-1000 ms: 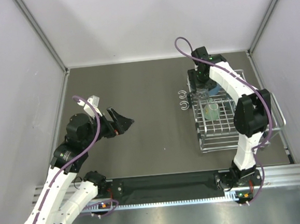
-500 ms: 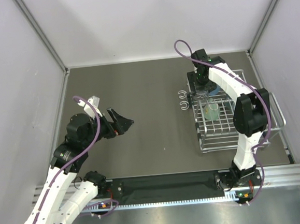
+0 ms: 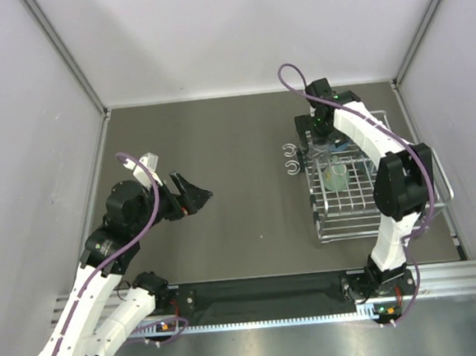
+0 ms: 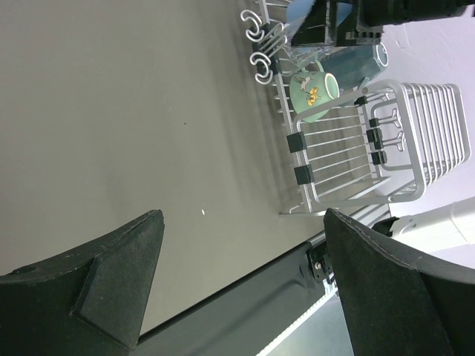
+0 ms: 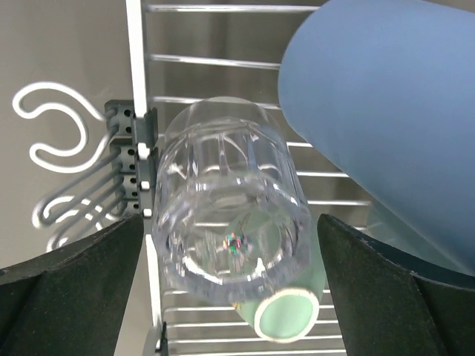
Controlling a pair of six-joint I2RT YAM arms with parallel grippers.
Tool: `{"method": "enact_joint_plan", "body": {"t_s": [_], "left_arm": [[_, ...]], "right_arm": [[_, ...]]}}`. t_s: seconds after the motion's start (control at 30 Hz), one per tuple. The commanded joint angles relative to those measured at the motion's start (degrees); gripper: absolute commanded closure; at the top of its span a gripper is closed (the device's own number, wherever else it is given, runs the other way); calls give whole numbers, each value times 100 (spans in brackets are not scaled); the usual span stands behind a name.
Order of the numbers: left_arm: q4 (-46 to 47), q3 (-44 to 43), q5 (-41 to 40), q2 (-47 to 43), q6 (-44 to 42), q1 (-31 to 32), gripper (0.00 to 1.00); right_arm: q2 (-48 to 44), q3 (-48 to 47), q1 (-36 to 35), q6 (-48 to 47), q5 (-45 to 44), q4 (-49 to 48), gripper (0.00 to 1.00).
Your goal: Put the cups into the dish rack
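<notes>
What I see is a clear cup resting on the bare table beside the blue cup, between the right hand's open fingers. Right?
Not quite: the clear cup rests in the wire dish rack, as the right wrist view shows, beside the blue cup, between the right hand's open fingers.

Clear tumbler (image 5: 230, 222) is standing upside down on the dish rack (image 5: 137, 59) wires, the black fingers (image 5: 67, 297) spread wide either side of it. Blue tumbler (image 5: 386, 111) sits just to its upper right, a bit of green mug (image 5: 286, 320) pokes out under it, and the curled hooks (image 5: 52, 133) hang left of it over the grey counter (image 5: 59, 37).
</notes>
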State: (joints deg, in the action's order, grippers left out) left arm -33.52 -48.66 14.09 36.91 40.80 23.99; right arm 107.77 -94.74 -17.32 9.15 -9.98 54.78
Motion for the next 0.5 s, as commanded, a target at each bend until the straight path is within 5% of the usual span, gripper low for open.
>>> {"method": "enact_joint_plan", "body": {"t_s": [0.0,0.47], "left_arm": [[109,-161,50,-8,34,1,7],[398,-38,340,54,481,1,7]], "right_arm": [[-659,-45,80,8,13,-47,0],[-2328,-387,-245,149,163,393,0]]}}
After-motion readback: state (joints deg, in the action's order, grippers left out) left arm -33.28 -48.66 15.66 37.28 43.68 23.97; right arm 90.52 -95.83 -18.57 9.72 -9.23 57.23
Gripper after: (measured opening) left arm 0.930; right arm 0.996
